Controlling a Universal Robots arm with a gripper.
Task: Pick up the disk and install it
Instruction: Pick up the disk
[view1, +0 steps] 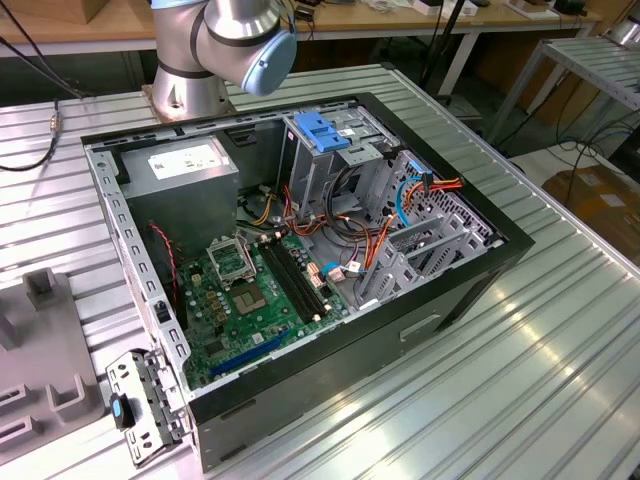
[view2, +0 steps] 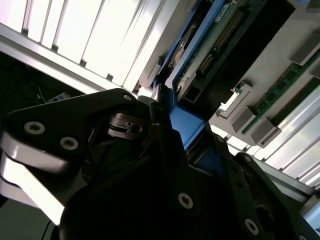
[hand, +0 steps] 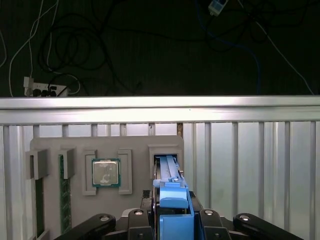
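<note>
standing in grey tray (hand: 135, 142) slot: disk (hand: 169, 172), gripper (hand: 173, 201) around it

Disk (hand: 172, 200) in tray (hand: 135, 145) slot (processor (hand: 105, 173) in neighbouring pocket).

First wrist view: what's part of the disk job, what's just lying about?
Job: disk, edge-on in a slot of the grey holder; gripper, shut on it.
Lying about: processor chip and memory sticks in the holder's other pockets; power strip and cables beyond the table.
</note>
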